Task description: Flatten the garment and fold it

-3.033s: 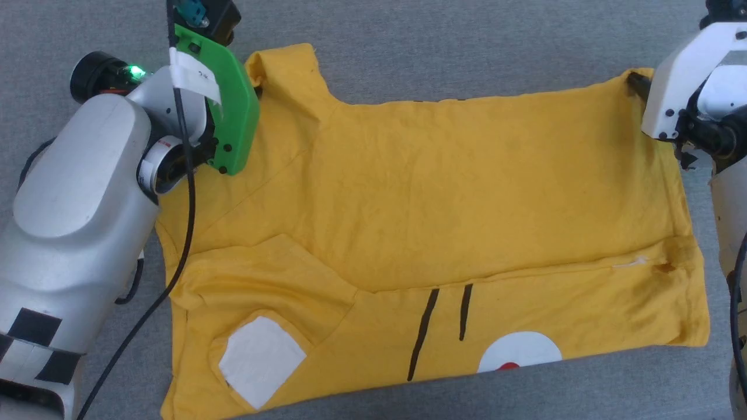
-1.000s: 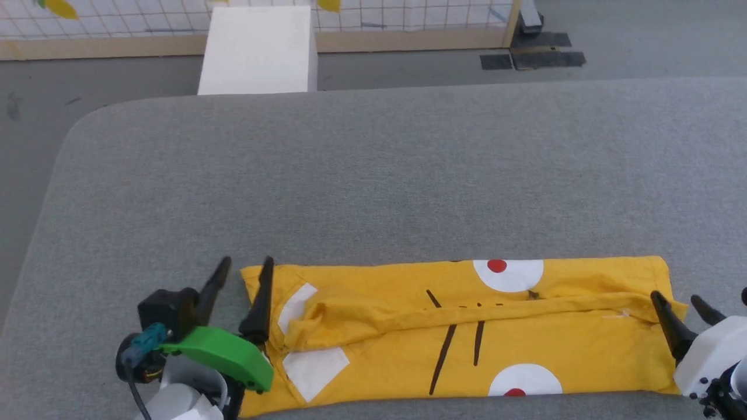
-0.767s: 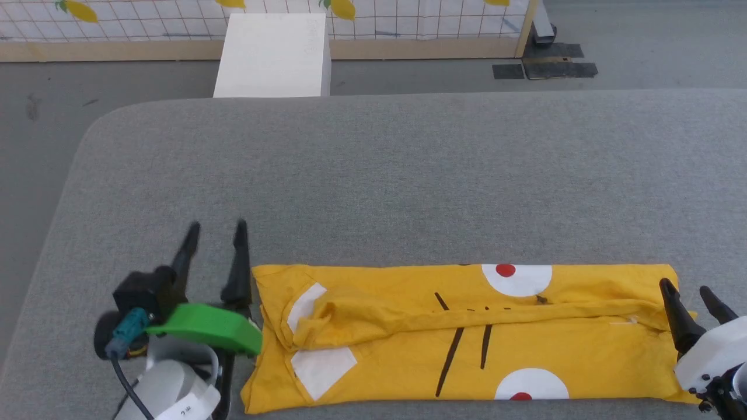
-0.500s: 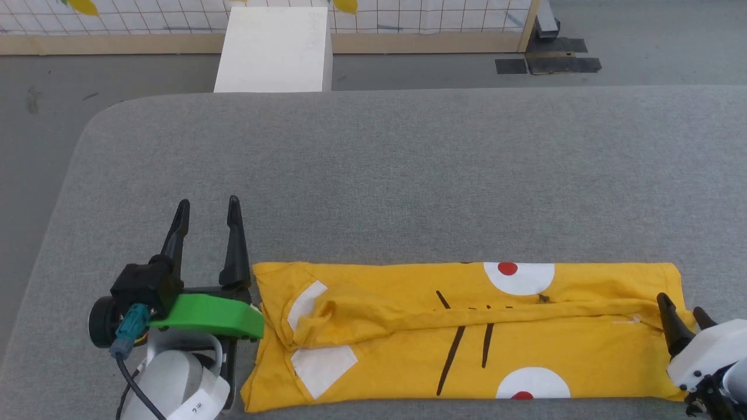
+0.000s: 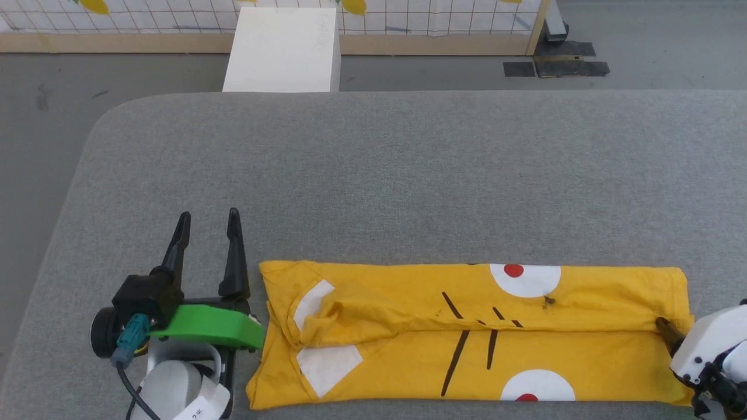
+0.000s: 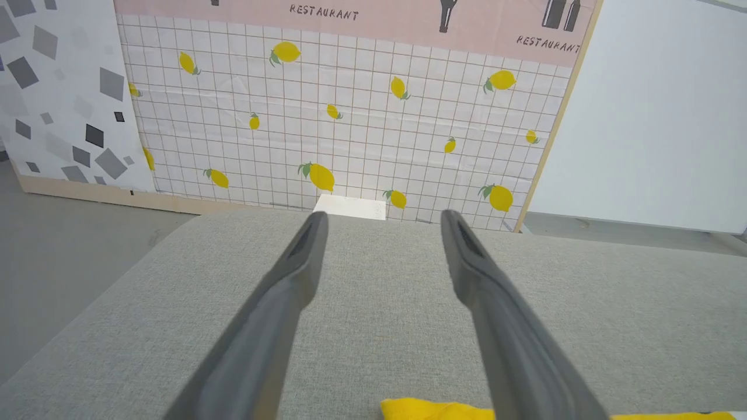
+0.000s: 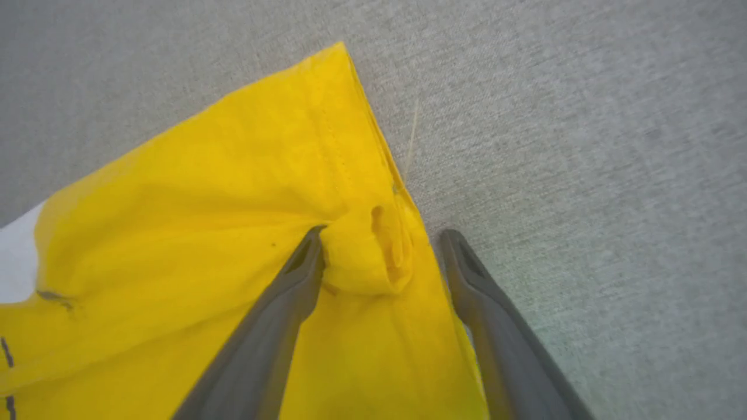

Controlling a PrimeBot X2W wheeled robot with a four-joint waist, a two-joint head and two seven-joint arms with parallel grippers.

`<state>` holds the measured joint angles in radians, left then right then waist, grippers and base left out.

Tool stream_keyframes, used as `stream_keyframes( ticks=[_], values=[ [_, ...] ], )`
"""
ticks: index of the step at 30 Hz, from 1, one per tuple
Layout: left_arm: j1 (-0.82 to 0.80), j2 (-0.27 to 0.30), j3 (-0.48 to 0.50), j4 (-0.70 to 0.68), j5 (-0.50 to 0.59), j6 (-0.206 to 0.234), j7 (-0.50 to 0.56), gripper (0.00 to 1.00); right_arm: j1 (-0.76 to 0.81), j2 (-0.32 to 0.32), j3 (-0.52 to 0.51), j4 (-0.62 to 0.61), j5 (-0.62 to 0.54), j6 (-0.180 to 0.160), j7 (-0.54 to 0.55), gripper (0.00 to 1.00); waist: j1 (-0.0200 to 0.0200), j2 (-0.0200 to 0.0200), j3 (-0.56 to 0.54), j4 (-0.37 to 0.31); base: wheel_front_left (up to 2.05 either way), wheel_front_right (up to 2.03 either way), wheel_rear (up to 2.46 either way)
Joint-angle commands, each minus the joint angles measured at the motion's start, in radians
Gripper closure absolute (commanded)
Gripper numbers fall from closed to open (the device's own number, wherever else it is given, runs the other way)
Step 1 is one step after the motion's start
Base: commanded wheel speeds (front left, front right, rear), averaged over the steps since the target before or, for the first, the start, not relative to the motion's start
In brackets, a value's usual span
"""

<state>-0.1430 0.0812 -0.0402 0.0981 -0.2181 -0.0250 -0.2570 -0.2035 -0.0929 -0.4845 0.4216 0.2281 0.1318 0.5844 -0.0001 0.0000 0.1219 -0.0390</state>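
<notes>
Flanking the garment (image 5: 583,344), both jaws stand spread, the right straddling its edge.

Head view: high, steeply down over grey upholstered surface (image 5: 373,175). Left wrist: low, facing lemon-print wall (image 6: 350,116). Right wrist: close, downward. All share the T-shirt (image 5: 583,350).

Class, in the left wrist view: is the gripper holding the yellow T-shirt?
No: the left gripper stands open over the grey surface, T-shirt beside it.
</notes>
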Motion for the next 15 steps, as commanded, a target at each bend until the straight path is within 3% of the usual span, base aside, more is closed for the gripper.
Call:
stream_keyframes(
  ticks=[1,2,4,10,15],
  values=[
    [0.015,-0.008,0.010,0.006,0.009,-0.010,-0.005,0.00,-0.002,0.018,0.013,0.018,0.007,-0.001,0.035,0.34,0.0001,0.0000,0.002,0.001,0.00,0.00,0.00],
    [0.015,-0.011,0.014,0.009,0.012,-0.014,-0.005,0.00,-0.001,0.020,0.019,0.019,0.014,-0.001,0.055,0.62,0.0001,0.0000,0.002,0.002,0.00,0.00,0.00],
    [0.015,-0.015,0.021,0.018,0.017,-0.022,-0.005,0.00,0.003,0.022,0.031,0.012,0.029,-0.001,0.081,1.00,0.0001,0.0000,0.001,0.003,0.00,0.00,0.00],
    [0.018,-0.024,0.029,0.037,0.029,-0.041,-0.005,0.00,0.027,-0.007,-0.005,-0.035,0.007,-0.001,0.010,1.00,0.0001,0.0000,-0.008,0.003,0.00,0.00,0.00],
    [0.023,-0.028,0.033,0.047,0.034,-0.050,-0.005,0.00,0.045,-0.050,-0.129,-0.049,-0.105,-0.001,-0.095,1.00,0.0001,0.0000,-0.014,-0.001,0.00,0.00,0.00]
  ],
)
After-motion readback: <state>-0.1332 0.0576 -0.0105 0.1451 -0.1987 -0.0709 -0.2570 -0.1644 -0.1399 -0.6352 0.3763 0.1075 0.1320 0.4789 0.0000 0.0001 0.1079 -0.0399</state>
